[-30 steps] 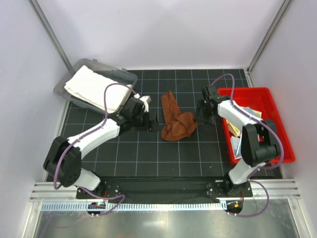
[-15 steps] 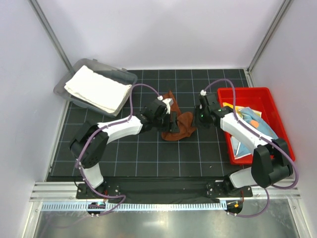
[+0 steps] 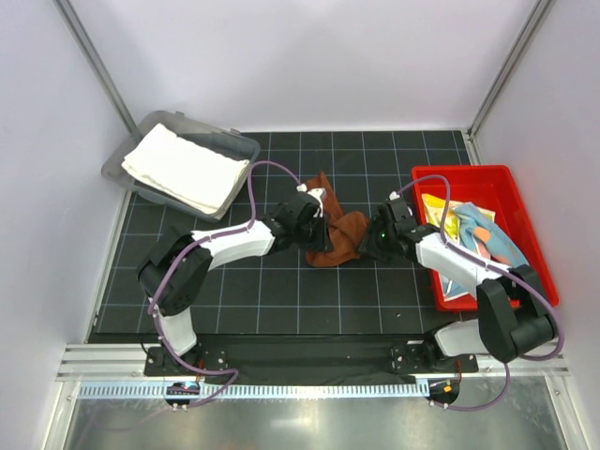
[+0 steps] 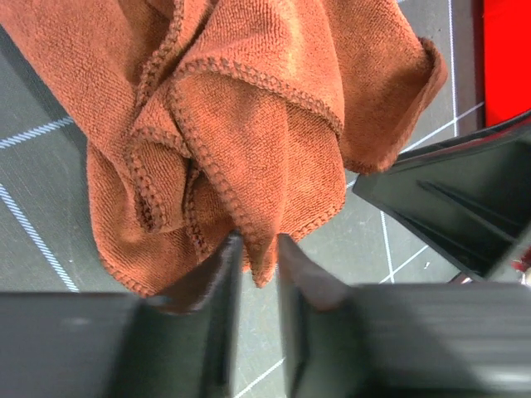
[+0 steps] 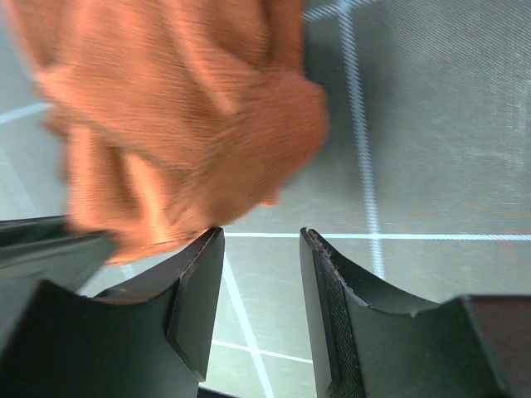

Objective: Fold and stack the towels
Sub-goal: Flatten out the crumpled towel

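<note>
A crumpled rust-brown towel (image 3: pixel 336 234) lies on the black grid mat between both arms. My left gripper (image 3: pixel 317 225) is at its left side; in the left wrist view the jaws (image 4: pixel 259 245) are nearly closed, pinching a hemmed corner of the towel (image 4: pixel 249 108). My right gripper (image 3: pixel 372 242) sits at the towel's right edge. In the right wrist view it (image 5: pixel 261 236) stands open with only mat between its fingers, and the towel (image 5: pixel 174 108) rests just past the left fingertip. A folded cream-white towel (image 3: pixel 183 169) lies in the grey bin. Light-blue (image 3: pixel 480 222) and yellow (image 3: pixel 441 209) towels lie in the red bin.
The grey bin (image 3: pixel 202 127) stands at the back left and the red bin (image 3: pixel 469 172) at the right edge of the mat. The right gripper's dark finger (image 4: pixel 456 207) shows close beside the towel in the left wrist view.
My left arm swung right to the brown towel and its jaws closed on a corner. The right gripper moved to the towel's right edge.
</note>
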Robot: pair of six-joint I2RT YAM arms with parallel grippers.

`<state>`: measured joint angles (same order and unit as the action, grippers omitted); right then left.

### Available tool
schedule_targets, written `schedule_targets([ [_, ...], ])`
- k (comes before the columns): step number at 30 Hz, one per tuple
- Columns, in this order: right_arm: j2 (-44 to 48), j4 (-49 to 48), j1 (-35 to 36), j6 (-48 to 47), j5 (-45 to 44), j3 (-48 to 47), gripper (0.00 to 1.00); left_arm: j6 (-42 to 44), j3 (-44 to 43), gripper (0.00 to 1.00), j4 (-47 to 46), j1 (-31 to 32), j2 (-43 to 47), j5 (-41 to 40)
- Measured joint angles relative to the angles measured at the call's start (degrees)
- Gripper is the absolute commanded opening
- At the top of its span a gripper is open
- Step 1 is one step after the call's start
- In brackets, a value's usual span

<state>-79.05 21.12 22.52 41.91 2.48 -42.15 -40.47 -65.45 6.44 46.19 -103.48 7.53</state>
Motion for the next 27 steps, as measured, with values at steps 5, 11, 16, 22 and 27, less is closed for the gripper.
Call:
schedule_targets([
  [5,4.26,-2.29,0.28,3.39,0.20,0.22,0.51,-1.07,0.00,0.00,0.00,0.09,0.00,0.07],
  [11,4.81,-3.06,0.61,5.73,-0.63,0.13,0.54,-1.38,0.00,0.00,0.02,0.24,0.02,0.11],
  [16,1.40,-2.97,0.68,7.02,-2.49,-0.92,0.42,-1.38,0.00,0.00,0.02,0.26,0.04,0.09],
  [22,0.37,-0.22,0.35,6.23,-4.09,-3.74,0.01,0.39,-0.87,0.00,4.33,0.24,0.92,-1.46],
  [27,4.02,8.63,-4.55,1.18,-6.23,-15.13,0.01,8.22,-8.96,0.00,20.90,-0.13,6.71,-9.99],
])
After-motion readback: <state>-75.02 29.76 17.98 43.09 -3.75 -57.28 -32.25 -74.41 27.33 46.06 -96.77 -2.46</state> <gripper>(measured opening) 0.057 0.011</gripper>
